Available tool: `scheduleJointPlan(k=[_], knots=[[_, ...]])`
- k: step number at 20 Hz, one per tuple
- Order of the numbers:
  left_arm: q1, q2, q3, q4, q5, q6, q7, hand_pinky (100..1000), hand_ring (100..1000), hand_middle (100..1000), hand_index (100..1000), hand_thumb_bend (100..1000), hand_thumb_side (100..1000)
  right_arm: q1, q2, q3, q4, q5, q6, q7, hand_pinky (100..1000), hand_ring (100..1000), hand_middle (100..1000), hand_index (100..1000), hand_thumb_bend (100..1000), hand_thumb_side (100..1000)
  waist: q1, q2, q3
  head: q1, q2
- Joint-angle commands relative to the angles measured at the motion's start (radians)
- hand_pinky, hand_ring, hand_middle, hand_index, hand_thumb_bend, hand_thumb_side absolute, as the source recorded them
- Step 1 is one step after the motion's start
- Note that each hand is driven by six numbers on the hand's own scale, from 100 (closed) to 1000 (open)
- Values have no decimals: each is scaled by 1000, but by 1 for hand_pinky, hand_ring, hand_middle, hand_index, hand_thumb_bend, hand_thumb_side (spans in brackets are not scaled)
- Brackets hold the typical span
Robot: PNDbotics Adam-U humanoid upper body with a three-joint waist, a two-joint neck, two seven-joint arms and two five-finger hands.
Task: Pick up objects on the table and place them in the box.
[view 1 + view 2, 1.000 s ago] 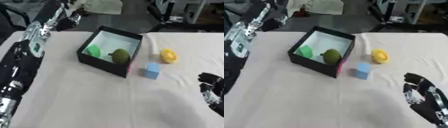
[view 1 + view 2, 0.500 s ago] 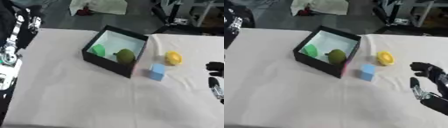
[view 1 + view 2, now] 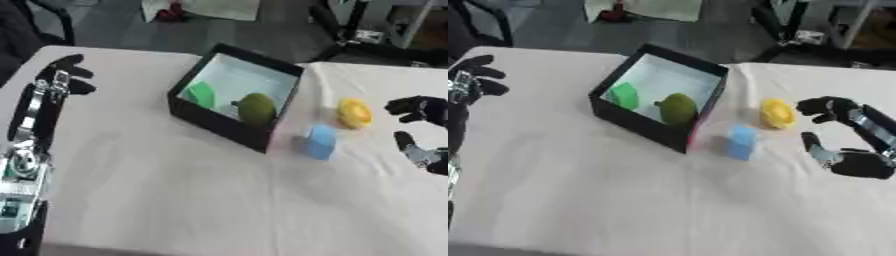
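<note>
A pale table (image 3: 175,200) carries a black box (image 3: 219,122), a blue block (image 3: 320,141) and a blurred yellow object (image 3: 354,112)

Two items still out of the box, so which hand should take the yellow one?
Right. The right hand is beside the yellow item, fingers open toward it; the left hand is to the left of the box.

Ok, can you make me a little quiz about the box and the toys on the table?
1. True or false: the blue block lies inside the box.
2. Which things are already in the box? A) green block and olive-green fruit B) yellow toy and blue block
3. Fill in: the right hand is closest to the ____ toy.

Key: 1 false; 2 A; 3 yellow.
</note>
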Motion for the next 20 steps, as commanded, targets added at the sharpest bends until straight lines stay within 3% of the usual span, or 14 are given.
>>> scheduleJointPlan(k=[1,6,20], knots=[[-14,-1,-9,-25,3,0,-14,687,581,618,856,100,984,-61,-25,19,95,39,-7,15,810,870,826,891,100,562,-5,12,4,-10,-2],[-12,-11,-16,-24,0,0,-27,687,580,617,857,100,989,-150,1,43,225,118,-39,16,828,899,852,911,100,677,2,16,10,-19,-2],[-10,-20,-28,-29,-4,-4,-44,688,580,617,859,100,992,-267,73,81,318,253,-101,6,835,905,856,928,100,597,11,13,15,-38,-2]])
